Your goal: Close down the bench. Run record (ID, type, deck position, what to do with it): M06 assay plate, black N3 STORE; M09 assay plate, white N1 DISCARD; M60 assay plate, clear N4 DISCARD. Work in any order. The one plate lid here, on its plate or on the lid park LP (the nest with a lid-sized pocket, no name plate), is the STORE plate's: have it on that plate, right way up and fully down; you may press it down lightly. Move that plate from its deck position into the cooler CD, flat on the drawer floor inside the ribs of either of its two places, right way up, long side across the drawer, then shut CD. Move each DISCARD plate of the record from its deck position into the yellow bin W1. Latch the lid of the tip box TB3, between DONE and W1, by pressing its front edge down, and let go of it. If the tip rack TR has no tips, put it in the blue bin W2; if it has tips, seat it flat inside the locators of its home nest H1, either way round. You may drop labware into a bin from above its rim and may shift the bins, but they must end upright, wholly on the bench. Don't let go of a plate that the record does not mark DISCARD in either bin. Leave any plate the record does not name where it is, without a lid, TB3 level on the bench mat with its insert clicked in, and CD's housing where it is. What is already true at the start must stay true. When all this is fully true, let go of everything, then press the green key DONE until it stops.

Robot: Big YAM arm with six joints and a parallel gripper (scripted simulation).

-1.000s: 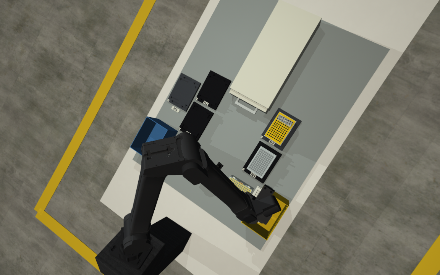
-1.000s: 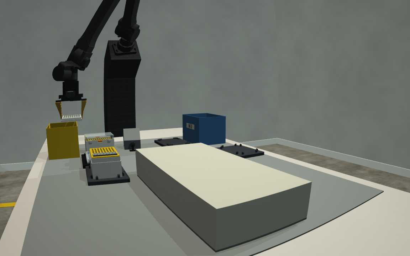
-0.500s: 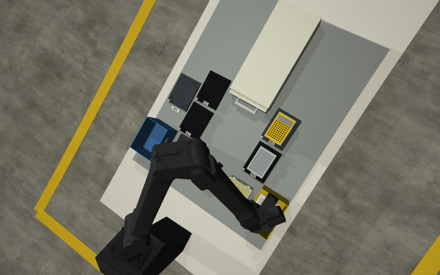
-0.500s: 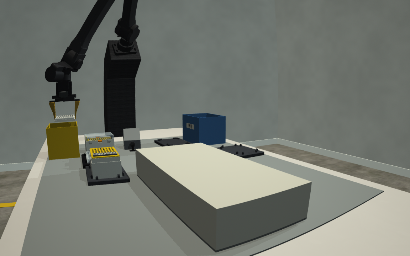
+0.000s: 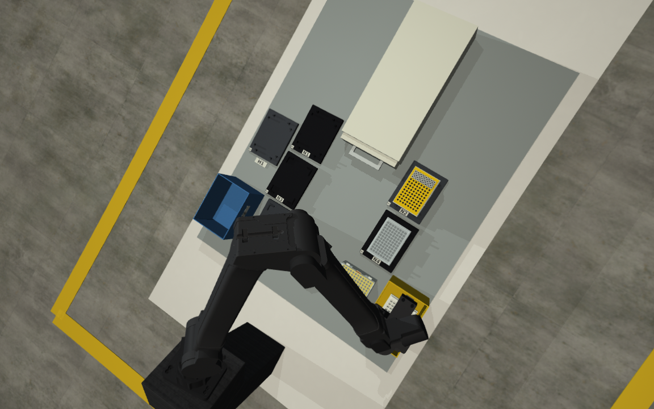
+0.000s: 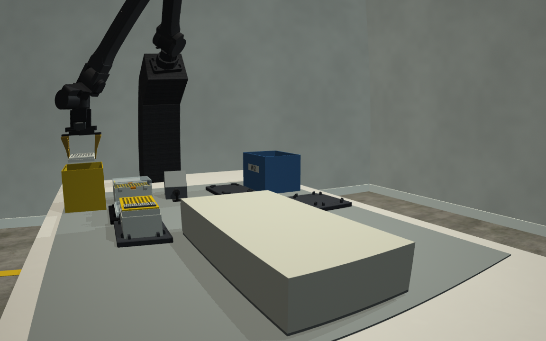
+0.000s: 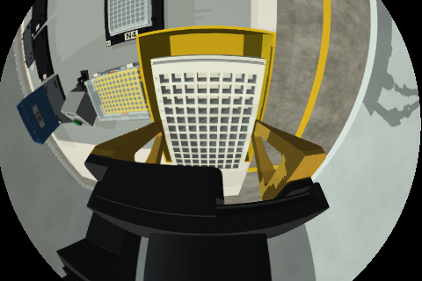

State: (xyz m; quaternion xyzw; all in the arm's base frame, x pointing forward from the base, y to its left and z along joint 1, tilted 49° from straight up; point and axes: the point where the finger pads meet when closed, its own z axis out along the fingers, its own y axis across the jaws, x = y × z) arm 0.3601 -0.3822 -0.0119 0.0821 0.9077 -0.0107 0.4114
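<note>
A cream bench (image 5: 548, 30) carries a grey mat (image 5: 491, 132). Around the bench lies mottled grey-brown floor (image 5: 65, 101), marked with yellow tape lines (image 5: 131, 167) along the bench's side. Behind the bench stands a plain grey wall (image 6: 394, 85).

Plain grey walls (image 6: 394, 85) behind. Mottled grey-brown floor (image 5: 65, 126) all round, crossed by yellow tape lines (image 5: 136, 147) along the cream bench's (image 5: 548, 30) left edge. Soft, even light.

The black arm's gripper (image 6: 80, 149) clamps a flat white well plate (image 6: 81, 156). It hangs level just above the open yellow bin (image 6: 83, 188).
</note>
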